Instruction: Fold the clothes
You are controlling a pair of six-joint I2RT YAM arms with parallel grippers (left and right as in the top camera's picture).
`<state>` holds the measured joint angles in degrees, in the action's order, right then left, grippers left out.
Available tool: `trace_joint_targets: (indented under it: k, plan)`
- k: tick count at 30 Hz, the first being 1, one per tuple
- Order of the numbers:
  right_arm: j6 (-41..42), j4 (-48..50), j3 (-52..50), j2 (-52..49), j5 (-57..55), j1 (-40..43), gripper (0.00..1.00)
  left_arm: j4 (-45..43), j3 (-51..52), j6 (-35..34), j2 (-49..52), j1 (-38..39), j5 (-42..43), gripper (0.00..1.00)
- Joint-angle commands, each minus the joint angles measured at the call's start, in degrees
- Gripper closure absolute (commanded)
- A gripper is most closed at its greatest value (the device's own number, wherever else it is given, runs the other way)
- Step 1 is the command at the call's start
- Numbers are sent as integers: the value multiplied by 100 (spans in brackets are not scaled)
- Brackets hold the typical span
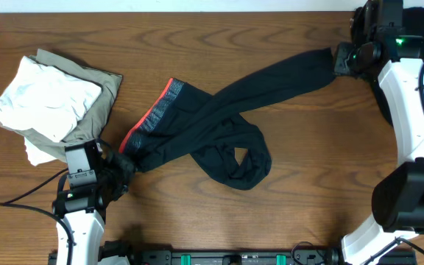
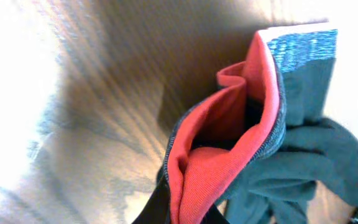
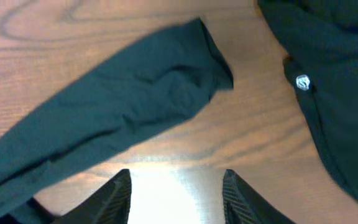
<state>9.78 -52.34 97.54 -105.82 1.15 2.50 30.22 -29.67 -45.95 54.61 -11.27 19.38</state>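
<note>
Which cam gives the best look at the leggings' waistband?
Left wrist: the waistband shows large in the frame, coral lining and grey knit clear. Overhead shows it only small, a red-edged grey strip. Right wrist misses it, showing only a leg end.

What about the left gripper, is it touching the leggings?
Touching. The left wrist view shows the left gripper shut on the red waistband of the leggings, fabric pinched between its fingers.
</note>
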Motion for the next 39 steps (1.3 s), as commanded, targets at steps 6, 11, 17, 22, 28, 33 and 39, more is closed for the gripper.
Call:
trace_joint_targets:
  k: [6, 11, 17, 22, 28, 33, 39]
  plan:
    - [-66, 737, 17, -1071, 129, 413, 49, 107, 7, 291, -28, -39, -212, 94]
    - [-70, 1403, 17, -1694, 350, 562, 44, 103, 7, 289, -28, -39, -212, 94]
    - [-66, 1987, 17, -2175, 708, 575, 39, 103, 7, 289, -28, -39, -212, 94]
    - [-63, 2280, 17, -2455, 748, 568, 38, 101, 7, 289, -28, -39, -212, 94]
    - [-55, 2343, 17, -2734, 905, 568, 54, 101, 7, 289, -28, -39, -214, 94]
    - [-63, 2376, 17, -2745, 1261, 568, 99, 35, 7, 286, -28, -39, -210, 94]
    - [-223, 2070, 120, -1744, 1298, 627, 99, -367, -328, 284, -39, -39, 210, 94]
